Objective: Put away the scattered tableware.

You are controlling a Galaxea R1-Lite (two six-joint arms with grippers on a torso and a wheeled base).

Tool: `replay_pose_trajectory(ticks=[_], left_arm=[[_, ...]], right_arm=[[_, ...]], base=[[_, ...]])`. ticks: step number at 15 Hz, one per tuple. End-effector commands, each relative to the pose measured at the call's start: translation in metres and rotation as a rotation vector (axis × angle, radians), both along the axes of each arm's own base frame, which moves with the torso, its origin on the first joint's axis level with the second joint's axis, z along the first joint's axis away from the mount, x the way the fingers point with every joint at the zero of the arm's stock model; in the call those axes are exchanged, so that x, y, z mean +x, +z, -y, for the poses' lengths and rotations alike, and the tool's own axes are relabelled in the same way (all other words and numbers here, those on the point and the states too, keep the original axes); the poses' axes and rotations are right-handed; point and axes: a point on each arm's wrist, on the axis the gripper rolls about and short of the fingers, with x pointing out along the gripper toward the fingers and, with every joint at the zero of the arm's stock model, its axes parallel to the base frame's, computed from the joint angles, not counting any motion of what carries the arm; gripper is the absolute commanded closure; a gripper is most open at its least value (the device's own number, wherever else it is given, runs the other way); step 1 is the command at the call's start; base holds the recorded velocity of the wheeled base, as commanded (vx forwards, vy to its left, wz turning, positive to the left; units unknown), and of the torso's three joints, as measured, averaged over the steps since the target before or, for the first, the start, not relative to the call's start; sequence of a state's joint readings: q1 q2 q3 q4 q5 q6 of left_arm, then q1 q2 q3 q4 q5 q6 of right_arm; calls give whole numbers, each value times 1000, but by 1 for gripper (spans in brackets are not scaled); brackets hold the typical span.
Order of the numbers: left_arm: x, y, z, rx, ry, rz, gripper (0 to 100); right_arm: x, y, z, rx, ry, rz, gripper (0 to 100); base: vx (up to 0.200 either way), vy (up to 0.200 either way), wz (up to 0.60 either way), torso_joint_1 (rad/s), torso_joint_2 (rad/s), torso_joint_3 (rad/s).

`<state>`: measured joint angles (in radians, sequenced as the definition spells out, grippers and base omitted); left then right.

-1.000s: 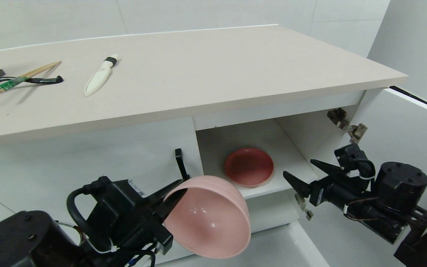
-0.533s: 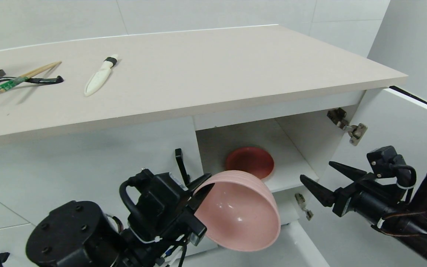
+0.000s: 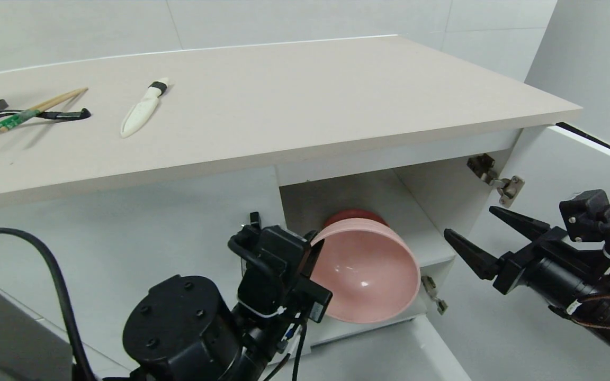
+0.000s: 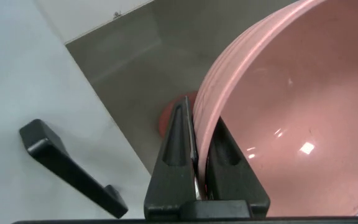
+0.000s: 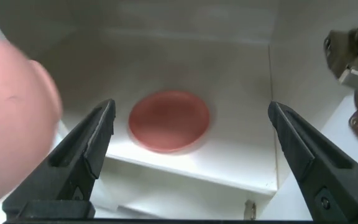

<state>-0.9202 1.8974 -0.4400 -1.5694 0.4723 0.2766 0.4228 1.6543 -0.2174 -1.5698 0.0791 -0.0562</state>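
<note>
Left gripper (image 4: 194, 117): fingers clamped on the rim of the ribbed pale-pink bowl (image 3: 368, 275), which is held tilted at the mouth of the open white cabinet (image 3: 442, 185), in front of the dark-red round plate (image 5: 168, 120) on its shelf (image 3: 432, 241). Right gripper (image 3: 468, 221): fingers spread wide, empty, beside the opening. A cream sheathed knife (image 3: 143, 108) lies on the beige desk (image 3: 284, 95).

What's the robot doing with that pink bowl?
It is tidying up dishes. The left gripper is clamped on the rim of the pink bowl, holding it tilted at the open cabinet, in front of a red dish on the shelf. The right gripper is open and empty. On the counter lie chopsticks and a white utensil.
</note>
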Motion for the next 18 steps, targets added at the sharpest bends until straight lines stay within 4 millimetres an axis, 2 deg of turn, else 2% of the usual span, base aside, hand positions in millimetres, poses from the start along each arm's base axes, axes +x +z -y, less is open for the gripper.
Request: replay_pose_trajectory(ticks=[1, 4, 8, 12, 16, 18], left_arm=[[2, -4, 14, -20, 18, -7, 100], [6, -13, 21, -13, 91, -30, 100], [13, -25, 29, -1, 138, -48, 100], [30, -20, 48, -149, 261, -44, 100], [29, -20, 49, -154, 267, -45, 100], [13, -17, 63, -165, 208, -44, 100]], right_arm=[[0, 3, 0, 5, 1, 15, 0], [-7, 12, 2, 20, 4, 50, 0], [-12, 10, -5, 17, 44, 42, 0], [-19, 5, -12, 7, 88, 18, 0], [-19, 3, -13, 5, 95, 12, 0], [-4, -11, -21, -17, 89, -46, 0]], base=[[0, 0, 0, 0, 0, 0], [0, 0, 0, 0, 0, 0], [0, 0, 0, 0, 0, 0], [0, 0, 0, 0, 0, 0], [0, 0, 0, 0, 0, 0], [0, 0, 0, 0, 0, 0]])
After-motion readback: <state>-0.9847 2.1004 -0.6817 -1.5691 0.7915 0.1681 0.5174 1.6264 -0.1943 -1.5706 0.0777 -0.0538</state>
